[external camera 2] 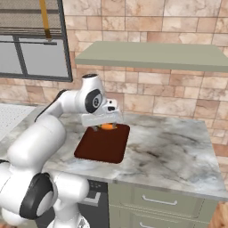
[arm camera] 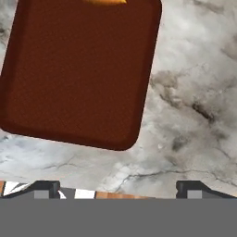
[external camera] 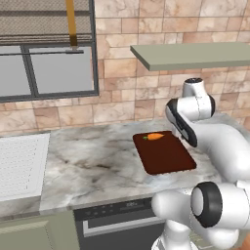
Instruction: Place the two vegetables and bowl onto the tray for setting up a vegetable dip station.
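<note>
Marbled grey surface [external camera: 93, 161] carries your flat dark reddish-brown rectangular tray [external camera: 165, 154] near its front edge. One tapered orange carrot [external camera: 155, 136] lies at the tray's far edge. Your hand [arm camera: 118, 187] hovers above the tray, fingers wide apart, holding nothing.

Tray [external camera: 166, 156] bare except carrot [external camera: 155, 136] at far end; shelf [external camera: 195, 54] overhangs above; counter [external camera: 88, 161] open leftward.

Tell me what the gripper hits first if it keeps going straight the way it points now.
Probably the tray, near its front edge; the open gripper points down there, though depth is unclear.
</note>
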